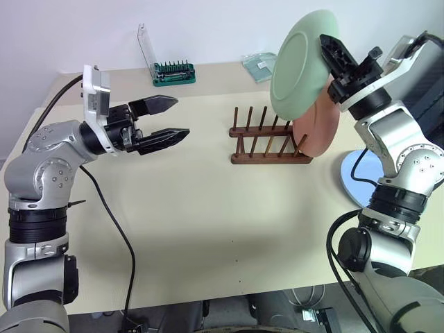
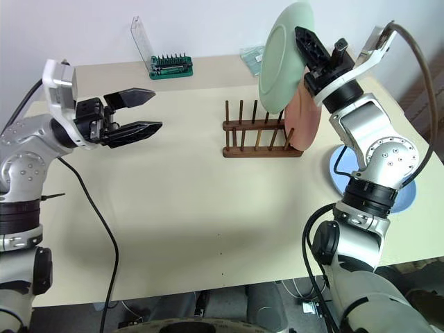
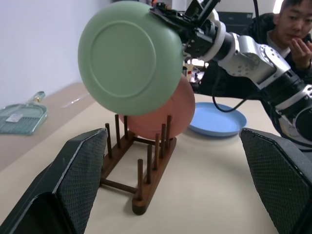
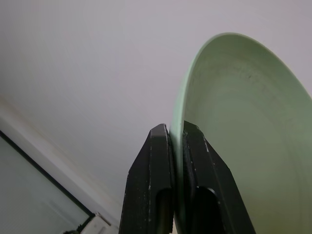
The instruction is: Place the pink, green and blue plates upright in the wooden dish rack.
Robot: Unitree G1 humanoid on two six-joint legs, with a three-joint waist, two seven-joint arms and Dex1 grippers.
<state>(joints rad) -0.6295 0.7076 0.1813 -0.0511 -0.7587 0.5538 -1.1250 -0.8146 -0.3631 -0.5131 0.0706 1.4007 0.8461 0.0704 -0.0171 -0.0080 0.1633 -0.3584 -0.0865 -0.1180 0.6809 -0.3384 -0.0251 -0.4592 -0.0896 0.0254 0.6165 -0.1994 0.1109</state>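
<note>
The counter [image 1: 208, 229] is being used as the work surface. The wooden dish rack [image 1: 267, 142] is being kept just right of its middle, and the pink plate [image 1: 320, 132] is being held upright between its rightmost pegs. The green plate [image 1: 300, 66] is being gripped on edge by the right claw [image 1: 333, 54], clamped shut on its rim, above the rack, presumably for slotting beside the pink one. The blue plate [image 1: 361, 180] is being left flat at the right. The left claw [image 1: 170, 118] is being held wide open and empty, at the left.
</note>
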